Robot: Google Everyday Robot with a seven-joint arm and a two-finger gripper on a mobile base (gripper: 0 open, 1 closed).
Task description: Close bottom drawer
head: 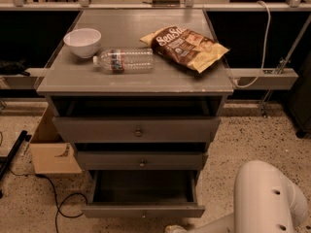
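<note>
- Three grey drawers stack in the cabinet (160, 76); the bottom drawer (143, 210), lowest in it, is pulled far out, its dark inside exposed.
- The middle drawer (141, 160) and top drawer (137, 129) stand only slightly out.
- On the cabinet's top lie a white bowl (82, 41) at left, a plastic water bottle (124, 60) on its side mid-way, and a chip bag (187, 46) at right.
- The gripper (174, 229) sits just before the cabinet's lowest front panel, right of centre; whether it is spread or pressed together, I cannot tell.
- The white robot arm (267, 198) rises at the cabinet's front right.
- A cardboard box (51, 149) rests left of the cabinet.
</note>
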